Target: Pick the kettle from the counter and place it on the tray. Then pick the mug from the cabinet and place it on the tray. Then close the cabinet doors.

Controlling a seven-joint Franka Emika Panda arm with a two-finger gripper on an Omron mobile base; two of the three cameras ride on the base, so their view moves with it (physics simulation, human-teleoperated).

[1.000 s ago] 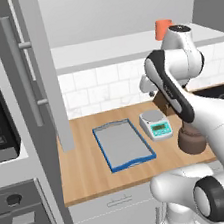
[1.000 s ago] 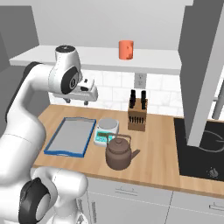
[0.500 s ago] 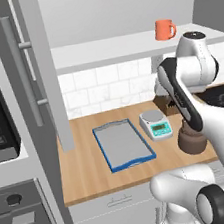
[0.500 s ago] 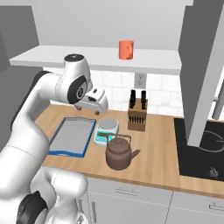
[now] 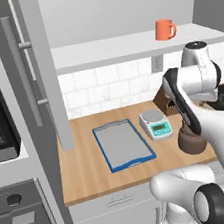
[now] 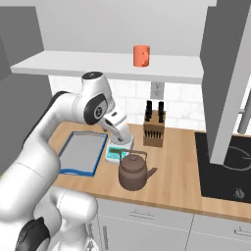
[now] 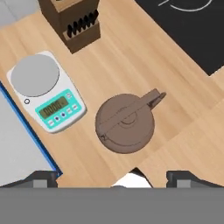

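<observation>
The pincer [image 7: 112,177] is hanging wide open, holding nothing, above the kettle [image 7: 125,123], presumably lining up with its top handle. The kettle is sitting on the table [image 7: 131,65], at four o'clock from the kitchen scale [image 7: 43,89].

Counter [image 7: 131,52] matt plank wood; kettle [image 7: 125,123] matt brown.

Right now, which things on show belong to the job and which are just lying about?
Job: kettle, blue-rimmed tray, orange mug on the cabinet shelf, open cabinet door, counter.
Lying about: kitchen scale, knife block, cooktop.
</observation>
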